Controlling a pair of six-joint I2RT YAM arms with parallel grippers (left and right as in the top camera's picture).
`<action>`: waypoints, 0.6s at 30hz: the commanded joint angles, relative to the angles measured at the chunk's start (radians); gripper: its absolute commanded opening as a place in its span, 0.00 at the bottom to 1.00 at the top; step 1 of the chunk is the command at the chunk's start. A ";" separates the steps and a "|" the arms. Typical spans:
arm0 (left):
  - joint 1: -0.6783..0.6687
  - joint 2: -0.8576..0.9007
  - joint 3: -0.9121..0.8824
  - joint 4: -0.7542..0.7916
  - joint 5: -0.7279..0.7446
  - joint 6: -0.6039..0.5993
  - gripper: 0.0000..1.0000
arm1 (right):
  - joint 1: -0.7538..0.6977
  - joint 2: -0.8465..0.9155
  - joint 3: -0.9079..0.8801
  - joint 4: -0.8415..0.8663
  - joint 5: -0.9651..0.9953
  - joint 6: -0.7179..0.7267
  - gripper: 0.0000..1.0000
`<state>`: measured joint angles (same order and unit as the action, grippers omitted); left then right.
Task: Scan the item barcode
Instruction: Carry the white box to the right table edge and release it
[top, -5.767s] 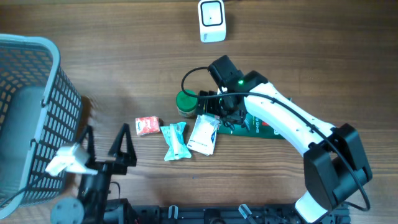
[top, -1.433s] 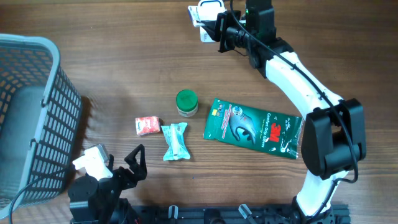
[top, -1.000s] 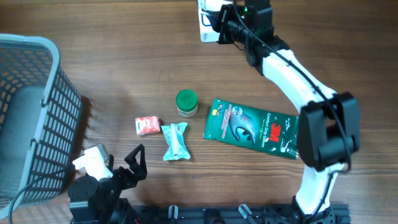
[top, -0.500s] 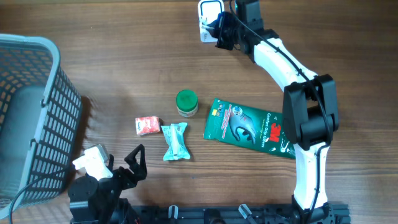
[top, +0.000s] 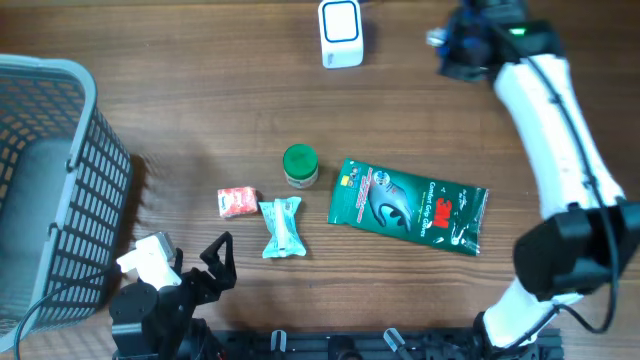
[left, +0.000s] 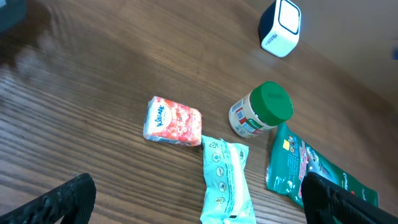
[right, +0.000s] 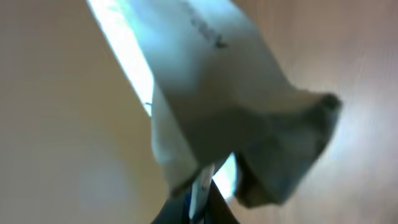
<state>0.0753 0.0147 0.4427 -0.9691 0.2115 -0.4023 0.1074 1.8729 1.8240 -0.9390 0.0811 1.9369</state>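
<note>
The item, a white packet, fills the right wrist view in a blur, and my right gripper is shut on its lower edge. Overhead, that gripper is at the back of the table, off to the right of the white barcode scanner, with only a sliver of the packet showing. The scanner also shows far off in the left wrist view. At the front left, my left gripper stands wide open and empty, its black fingertips well above the wood.
On the table's middle lie a green-lidded jar, a small red packet, a teal packet and a green glove packet. A grey mesh basket stands at the left edge.
My right arm has swung to the right, carrying the white packet from directly at the scanner to a spot well clear of it. The left arm has moved down.
</note>
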 joint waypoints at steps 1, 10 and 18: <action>0.005 -0.008 -0.002 0.002 0.016 -0.005 1.00 | -0.179 0.022 -0.010 -0.144 0.152 0.027 0.04; 0.005 -0.008 -0.002 0.002 0.016 -0.005 1.00 | -0.598 0.102 -0.084 -0.095 0.422 -0.362 0.04; 0.005 -0.008 -0.002 0.002 0.016 -0.005 1.00 | -0.720 0.254 -0.075 0.029 0.347 -0.766 0.63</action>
<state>0.0753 0.0147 0.4427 -0.9691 0.2115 -0.4023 -0.6083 2.1342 1.7374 -0.9764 0.4618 1.4303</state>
